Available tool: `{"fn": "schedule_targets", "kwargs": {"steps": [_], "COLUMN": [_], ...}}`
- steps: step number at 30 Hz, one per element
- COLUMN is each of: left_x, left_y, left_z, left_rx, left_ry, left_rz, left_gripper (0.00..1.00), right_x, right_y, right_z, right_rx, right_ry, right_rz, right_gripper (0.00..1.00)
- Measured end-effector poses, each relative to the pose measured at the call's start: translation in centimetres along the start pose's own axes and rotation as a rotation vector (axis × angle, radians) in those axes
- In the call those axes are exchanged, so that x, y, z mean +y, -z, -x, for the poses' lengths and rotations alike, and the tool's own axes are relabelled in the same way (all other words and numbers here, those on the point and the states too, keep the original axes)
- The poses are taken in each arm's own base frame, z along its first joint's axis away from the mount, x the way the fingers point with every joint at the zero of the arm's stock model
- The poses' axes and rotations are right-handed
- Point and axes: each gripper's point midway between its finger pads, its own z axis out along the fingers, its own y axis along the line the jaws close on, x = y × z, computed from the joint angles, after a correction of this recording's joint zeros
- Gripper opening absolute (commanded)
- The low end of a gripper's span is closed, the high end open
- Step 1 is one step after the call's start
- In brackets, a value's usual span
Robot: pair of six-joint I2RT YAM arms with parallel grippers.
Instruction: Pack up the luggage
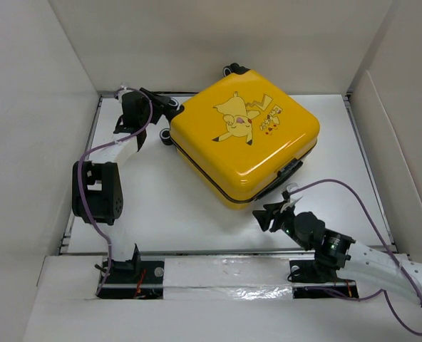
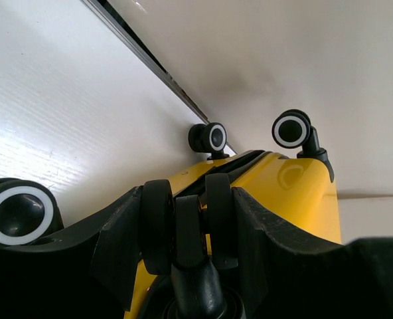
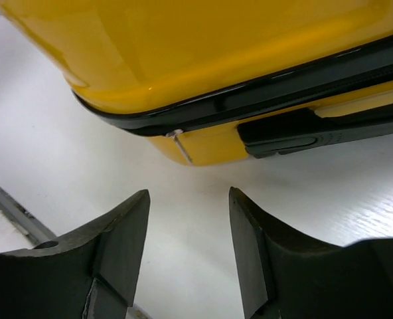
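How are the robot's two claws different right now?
The left gripper is closed around a black suitcase wheel; the right gripper is open and holds nothing. The left gripper is at the wheel end of the yellow suitcase; the right gripper sits near the opposite edge, not touching it. Both are black with two fingers.

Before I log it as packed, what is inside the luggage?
Cannot be seen: the luggage lies shut, its black zipper band closed along the visible edge. Only its yellow outside and Pikachu print show.
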Motion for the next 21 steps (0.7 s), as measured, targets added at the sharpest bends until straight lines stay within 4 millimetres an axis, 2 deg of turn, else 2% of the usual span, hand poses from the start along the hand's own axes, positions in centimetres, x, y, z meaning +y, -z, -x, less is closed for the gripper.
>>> {"fn": "schedule_targets", "kwargs": {"steps": [1,4,7,8,11,14,17,19,21], "left_x": [0.1,0.7,0.7,0.8,0.8,0.5,0.8,1.1,2.2], "left_y": [0.0,0.0,0.0,0.0,0.0,0.0,0.4,1.4,3.5], "left_z": [0.0,-0.1,-0.1,-0.1,0.0,0.5,1.5,2.5,3.7], "left_rx": [-0.003,-0.007,-0.009,-0.008,-0.007,-0.027,-0.059,-0.086,-0.132], "left_ry": [0.000,0.000,-0.008,-0.011,-0.061,-0.107,-0.131,-0.128,-0.104], "left_rz": [0.001,0.012,0.016,0.018,0.027,0.033,0.055,0.063,0.066], "left_gripper": [0.00,0.15,0.41,0.55,0.74,0.84,0.86,0.81,0.48], "right_x": [-0.1,0.1,0.5,0.6,0.7,0.5,0.1,0.0,0.1], "right_y": [-0.2,-0.7,-1.4,-1.7,-2.3,-2.9,-3.4,-3.7,-3.9], "right_z": [0.1,0.5,1.0,1.1,1.2,1.3,0.8,0.6,0.5], "right_rx": [0.004,0.020,0.021,0.020,0.009,0.001,0.017,0.022,0.020], "right_ry": [0.012,0.044,0.063,0.068,0.080,0.086,0.097,0.100,0.099], "right_rz": [-0.009,-0.027,-0.035,-0.036,-0.038,-0.050,-0.072,-0.079,-0.082], "right_gripper": [0.55,0.54,0.53,0.53,0.50,0.47,0.42,0.39,0.35]}}
